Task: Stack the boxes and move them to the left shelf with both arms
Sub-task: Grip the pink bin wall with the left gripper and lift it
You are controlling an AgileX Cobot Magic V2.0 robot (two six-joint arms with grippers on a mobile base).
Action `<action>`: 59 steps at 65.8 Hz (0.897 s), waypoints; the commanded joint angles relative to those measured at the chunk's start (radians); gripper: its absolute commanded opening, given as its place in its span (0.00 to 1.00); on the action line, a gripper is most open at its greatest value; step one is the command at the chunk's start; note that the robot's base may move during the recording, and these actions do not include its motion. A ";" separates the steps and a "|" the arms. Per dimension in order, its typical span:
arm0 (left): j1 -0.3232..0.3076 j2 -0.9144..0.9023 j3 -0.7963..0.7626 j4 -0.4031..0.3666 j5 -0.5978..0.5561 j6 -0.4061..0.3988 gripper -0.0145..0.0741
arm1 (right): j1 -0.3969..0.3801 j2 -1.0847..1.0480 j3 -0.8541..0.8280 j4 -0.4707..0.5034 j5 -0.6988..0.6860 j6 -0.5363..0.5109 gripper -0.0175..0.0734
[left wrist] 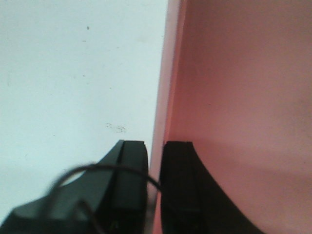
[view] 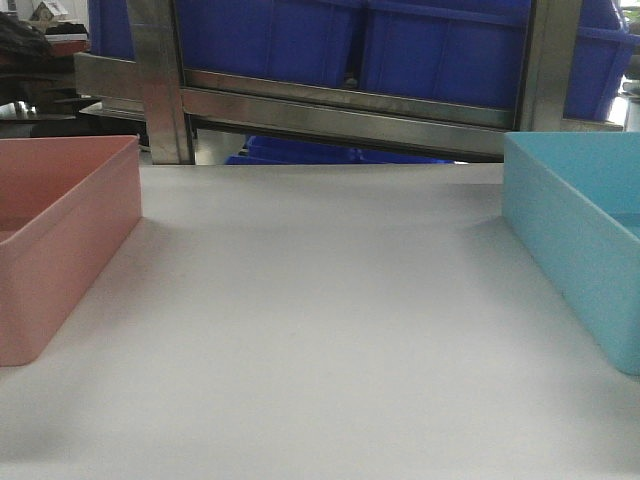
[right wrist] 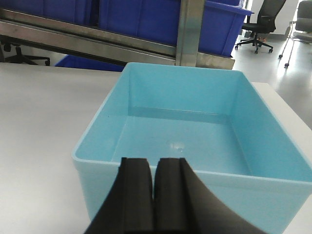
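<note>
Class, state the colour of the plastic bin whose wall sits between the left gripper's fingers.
Salmon pink; the rectangular plastic bin shows best in the left wrist view.

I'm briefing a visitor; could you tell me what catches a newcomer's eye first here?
A pink box at left and a light blue box at right sit on the table, before a steel rack of dark blue bins. The left gripper pinches the pink box's wall; the right gripper, shut, hangs at the blue box's near rim.

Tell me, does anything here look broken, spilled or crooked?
Nothing much. The pink bin and light blue bin sit upright and undamaged on the table, with no spills. Only a thin dark wire loops loosely across the left pincer.
</note>
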 commanded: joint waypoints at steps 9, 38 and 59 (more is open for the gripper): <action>-0.004 -0.059 -0.034 -0.024 0.001 -0.006 0.16 | -0.006 -0.009 -0.019 -0.003 -0.085 -0.004 0.25; -0.125 -0.284 -0.054 -0.155 0.071 -0.143 0.16 | -0.006 -0.009 -0.019 -0.003 -0.093 -0.004 0.25; -0.383 -0.346 -0.052 -0.249 0.067 -0.294 0.16 | -0.006 -0.009 -0.019 -0.003 -0.093 -0.004 0.25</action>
